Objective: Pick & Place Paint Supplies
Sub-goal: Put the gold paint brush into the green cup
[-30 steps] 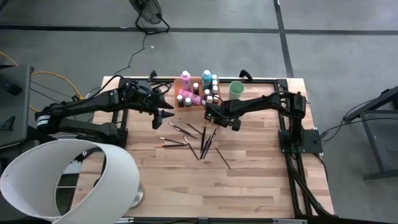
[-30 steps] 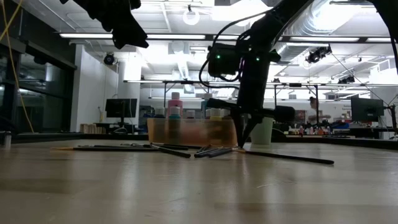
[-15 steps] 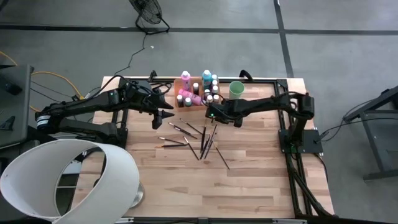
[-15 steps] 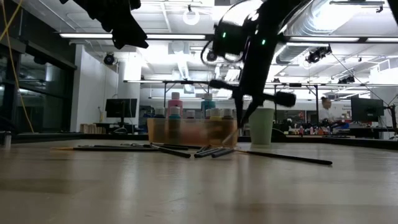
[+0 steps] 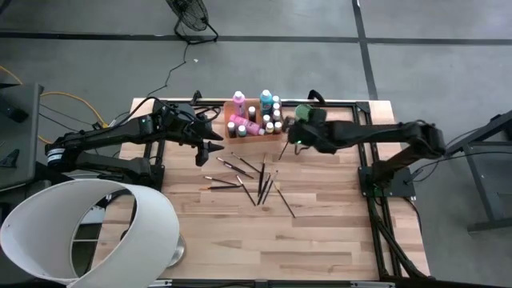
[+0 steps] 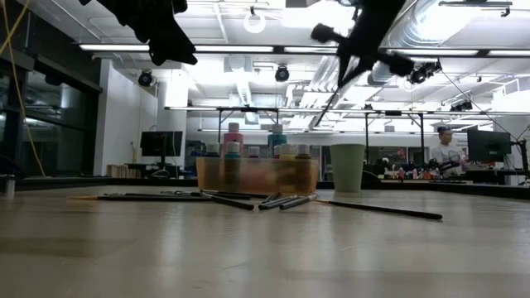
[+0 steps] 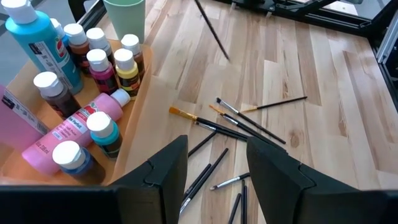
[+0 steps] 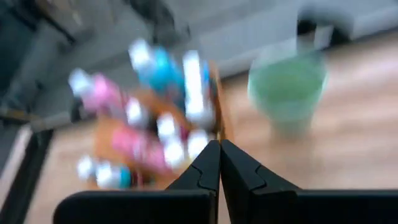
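Butcher-block table (image 5: pixel 320 240) under both my arms, with a bright workshop beyond it.

The paintbrush (image 6: pixel 328 103) I am working on hangs in the air, slanting down from my right gripper (image 8: pixel 219 144), well clear of the wood. That gripper's fingers are pressed together on the thin handle. From above, the brush sits just in front of the light green cup (image 6: pixel 347 168) and beside the near corner of the translucent orange tray (image 7: pixel 140 106).

The tray already holds the paint bottles (image 7: pixel 93 118), pink, teal, brown and yellow with white caps, some standing and some lying on their sides. A scatter of loose brushes (image 5: pixel 260 180) lies on the table in front of the tray, crossing one another.

I judge this to be the carry step for one brush, with the cup as the likely place for it. Next I would bring the hanging end over the cup's mouth, stand the brush nearer upright, lower it inside, and only then let go. The rim is narrow and the brush is tilted, so the end could catch the lip or tip the cup. Many brushes remain to be moved.

My right arm reaches in from its side, stretched nearly straight and held high in front of the cup.

My left gripper (image 7: pixel 217 142) hovers to the left of the tray, jaws parted and empty, pointing down at the loose brushes.
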